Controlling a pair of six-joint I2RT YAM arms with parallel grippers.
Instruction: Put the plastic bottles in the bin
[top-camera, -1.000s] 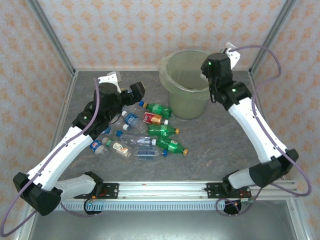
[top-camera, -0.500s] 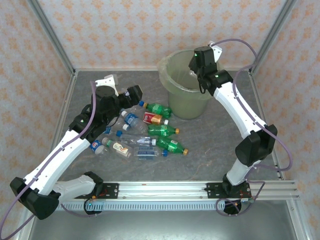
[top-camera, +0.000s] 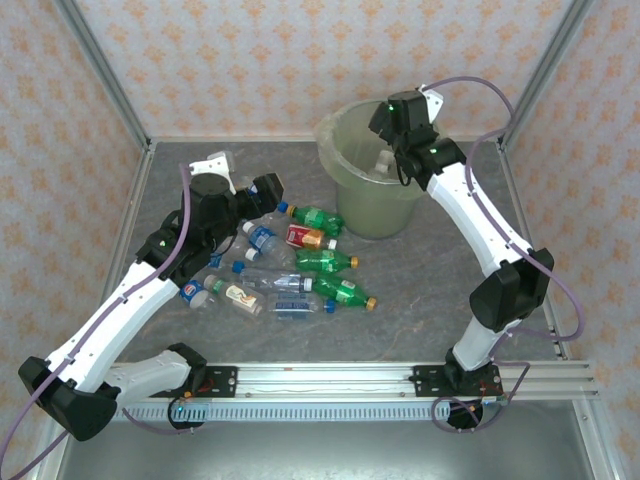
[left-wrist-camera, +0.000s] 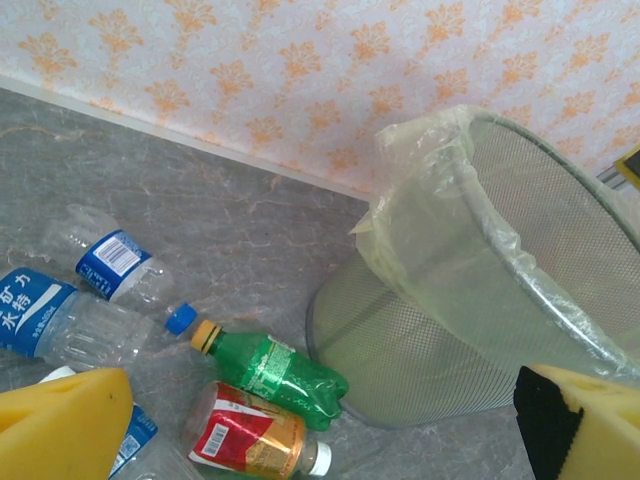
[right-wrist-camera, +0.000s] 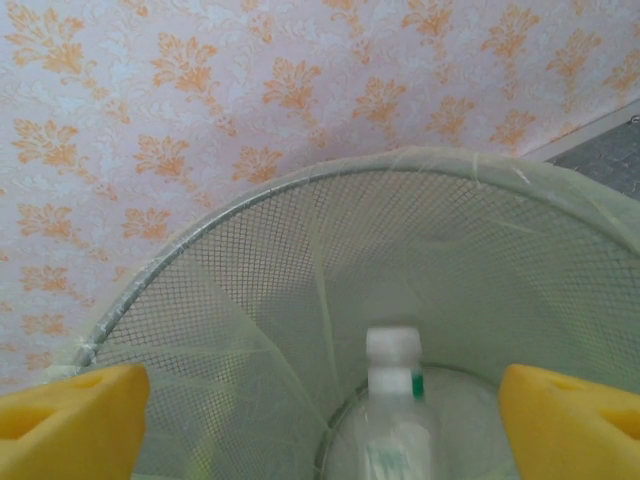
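Several crushed plastic bottles lie in a heap left of the bin: a green one (top-camera: 318, 219), a red-labelled one (top-camera: 305, 236), further green ones (top-camera: 327, 262) and clear blue-labelled ones (top-camera: 265, 240). The pale green bin (top-camera: 372, 205) stands at the back. My right gripper (top-camera: 385, 118) hangs over its mouth, open; a clear white-capped bottle (right-wrist-camera: 392, 400), blurred, sits loose between the wide-apart fingers (right-wrist-camera: 70, 420) inside the bin (right-wrist-camera: 250, 300). My left gripper (top-camera: 272, 190) is open above the heap's far edge, over the clear blue-labelled bottles.
Metal frame posts (top-camera: 100, 70) and patterned walls close in the table at the back and sides. The bin's liner bag (left-wrist-camera: 420, 200) folds over its rim. Bare grey tabletop (top-camera: 440, 280) lies right of the heap, and a rail (top-camera: 330, 375) runs along the near edge.
My right gripper has swung left from the bin's right rim to over its mouth, and a clear bottle now lies loose inside. The left arm has hardly moved.
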